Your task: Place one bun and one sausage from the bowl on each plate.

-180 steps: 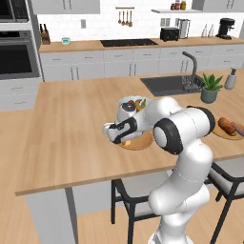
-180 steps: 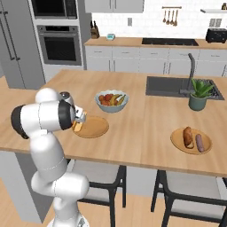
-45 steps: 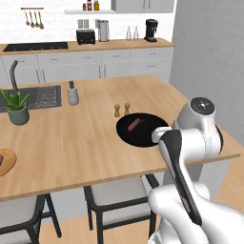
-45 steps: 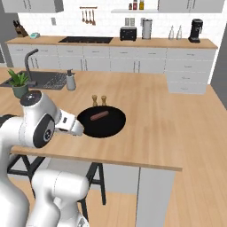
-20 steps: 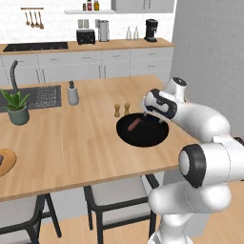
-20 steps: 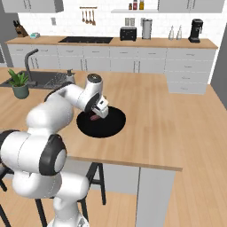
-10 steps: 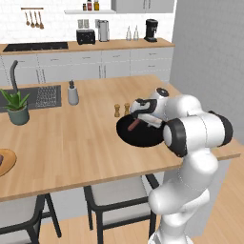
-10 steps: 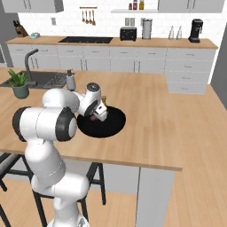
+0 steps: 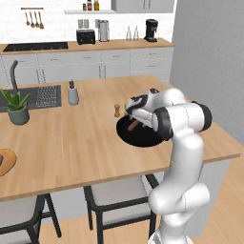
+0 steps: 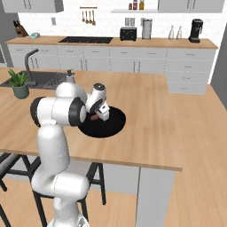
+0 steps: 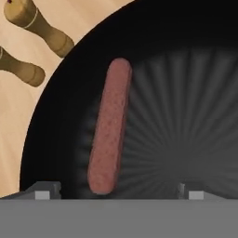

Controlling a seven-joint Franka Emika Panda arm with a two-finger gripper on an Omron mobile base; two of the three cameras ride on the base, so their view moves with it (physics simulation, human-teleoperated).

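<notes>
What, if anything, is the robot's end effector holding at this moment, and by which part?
Nothing is held. The end effector is open above the black bowl, and the sausage lies loose on the bowl's floor, nearer one fingertip, untouched.

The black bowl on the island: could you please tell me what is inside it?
One sausage lies in the black bowl. No bun is visible; the hand view cuts off part of the bowl, and the arm covers part in both base views.

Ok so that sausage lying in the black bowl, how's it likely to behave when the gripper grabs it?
The sausage is a smooth round cylinder, so it will probably roll if nudged sideways on the bowl. It looks long and slender, likely fairly stiff. The open gripper should pinch across its width; an end grip might slip.
</notes>
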